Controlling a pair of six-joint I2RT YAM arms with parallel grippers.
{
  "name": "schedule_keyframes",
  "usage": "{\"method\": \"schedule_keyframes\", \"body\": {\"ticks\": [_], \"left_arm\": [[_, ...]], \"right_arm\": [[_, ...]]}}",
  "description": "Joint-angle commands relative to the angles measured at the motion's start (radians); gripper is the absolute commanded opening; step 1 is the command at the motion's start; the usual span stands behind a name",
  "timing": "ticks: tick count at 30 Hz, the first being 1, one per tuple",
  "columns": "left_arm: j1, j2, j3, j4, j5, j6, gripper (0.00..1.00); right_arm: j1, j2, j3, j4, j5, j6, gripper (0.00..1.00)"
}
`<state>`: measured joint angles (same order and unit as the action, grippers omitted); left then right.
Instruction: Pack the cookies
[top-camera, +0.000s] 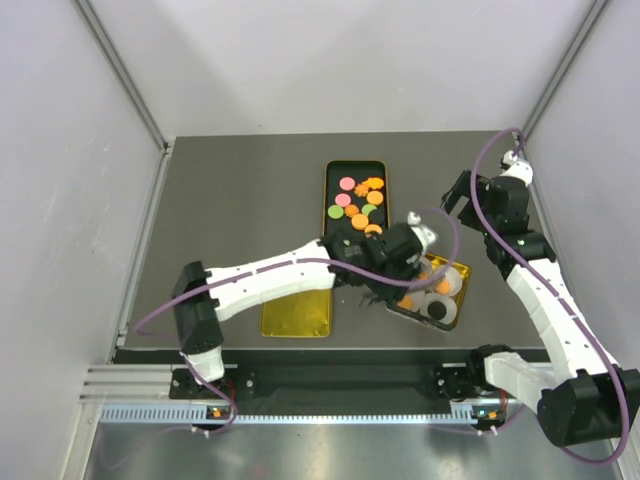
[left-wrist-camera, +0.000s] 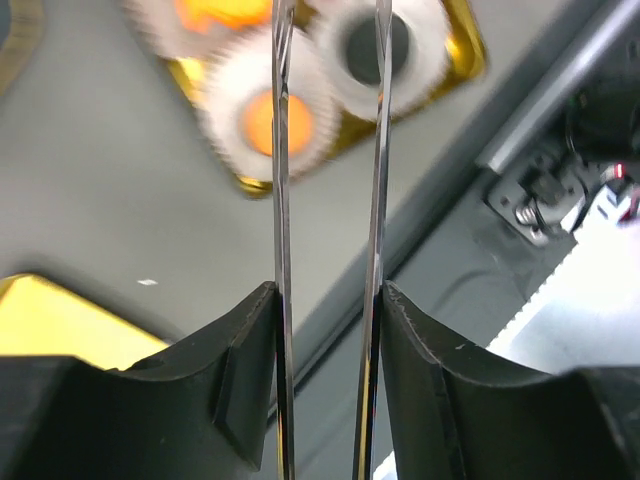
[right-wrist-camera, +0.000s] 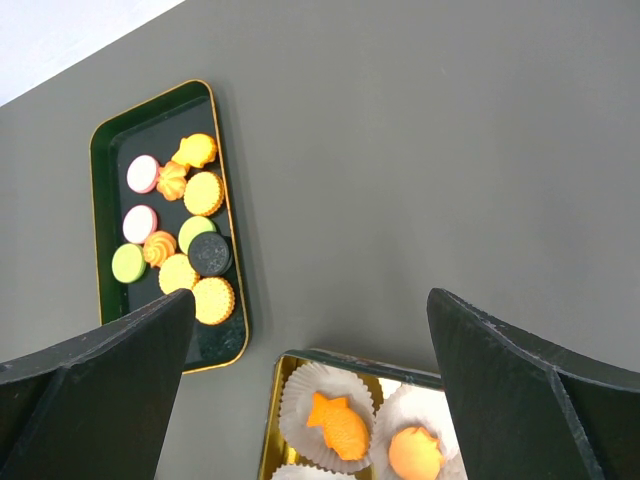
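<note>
Cookie packing with every cup filled, by the look of the gold tin (left-wrist-camera: 465, 50). Reaches the left arm (top-camera: 270, 272) across the surface (top-camera: 240, 190) to hang the left claw (top-camera: 398, 285) over that tin, near the front edge, right of centre. Lined with white paper cups (right-wrist-camera: 298, 388), one per piece, hence the careful single-item work.

Carries two thin metal blades (left-wrist-camera: 282, 200) along the inner faces of its fingers (left-wrist-camera: 235, 370), presumably for nipping flat discs too small for bare fingers. Stands roughly half open, blades apart, nothing between them in the visible stretch; tips cut off at the frame edge, so no telling about a pinch there. Looks down, in the left wrist view, on a cupped orange cookie (left-wrist-camera: 255, 125) beneath the left blade and a cupped black cookie (left-wrist-camera: 358, 45) beneath the right.

Leaves most of the cookies (right-wrist-camera: 204, 193) — orange, pink, green, one black — loose in the dark tray (top-camera: 350, 168) at mid-surface, just beyond the left claw and touching neither claw. Parks the gold lid (top-camera: 295, 318) left of the tin, most likely out of the way during the filling.

Holds the right claw (top-camera: 450, 196) aloft at the far right, spread fully wide and empty, well apart from tray and tin — apparently clear of the left arm's reach, with both containers under its camera.
</note>
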<state>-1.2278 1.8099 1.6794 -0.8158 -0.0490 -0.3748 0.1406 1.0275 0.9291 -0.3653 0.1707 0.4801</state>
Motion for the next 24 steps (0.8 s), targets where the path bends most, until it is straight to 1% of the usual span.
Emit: {"method": "schedule_keyframes", "body": {"ticks": [1, 4, 5, 6, 7, 10, 11, 13, 14, 16, 19, 23, 24], "left_arm": [[0.083, -0.138, -0.016, 0.02, -0.057, -0.003, 0.47], [0.181, -0.194, -0.075, 0.026, -0.106, -0.024, 0.47], [0.25, -0.21, -0.096, 0.042, -0.114, -0.036, 0.47], [0.29, -0.242, -0.142, 0.055, -0.114, -0.044, 0.47], [0.371, -0.254, -0.161, 0.066, -0.114, -0.052, 0.47], [0.483, -0.282, -0.225, 0.113, -0.13, -0.065, 0.48], [0.564, -0.281, -0.237, 0.125, -0.12, -0.075, 0.48], [0.628, -0.264, -0.264, 0.167, -0.109, -0.078, 0.48], [0.681, -0.253, -0.271, 0.182, -0.109, -0.079, 0.49], [0.755, -0.202, -0.277, 0.211, -0.095, -0.084, 0.5], [0.826, -0.124, -0.274, 0.245, -0.091, -0.095, 0.5], [0.889, -0.003, -0.251, 0.273, -0.097, -0.101, 0.51], [0.898, 0.015, -0.238, 0.273, -0.103, -0.101, 0.53]], "right_arm": [[-0.016, -0.02, 0.008, 0.042, 0.007, -0.011, 1.0], [-0.018, -0.017, 0.011, 0.042, 0.003, -0.009, 1.0], [-0.018, -0.017, 0.01, 0.042, 0.001, -0.011, 1.0], [-0.018, -0.017, 0.01, 0.043, -0.002, -0.009, 1.0], [-0.018, -0.015, 0.01, 0.043, -0.003, -0.009, 1.0], [-0.019, -0.015, 0.01, 0.042, -0.008, -0.011, 1.0], [-0.021, -0.017, 0.01, 0.043, -0.01, -0.009, 1.0], [-0.021, -0.02, 0.007, 0.042, -0.011, -0.014, 1.0], [-0.021, -0.023, 0.007, 0.042, -0.013, -0.015, 1.0], [-0.022, -0.029, 0.007, 0.042, -0.014, -0.017, 1.0], [-0.022, -0.033, 0.007, 0.042, -0.014, -0.026, 1.0], [-0.022, -0.032, 0.007, 0.039, -0.022, -0.031, 1.0], [-0.022, -0.026, 0.008, 0.039, -0.026, -0.031, 1.0]]}}
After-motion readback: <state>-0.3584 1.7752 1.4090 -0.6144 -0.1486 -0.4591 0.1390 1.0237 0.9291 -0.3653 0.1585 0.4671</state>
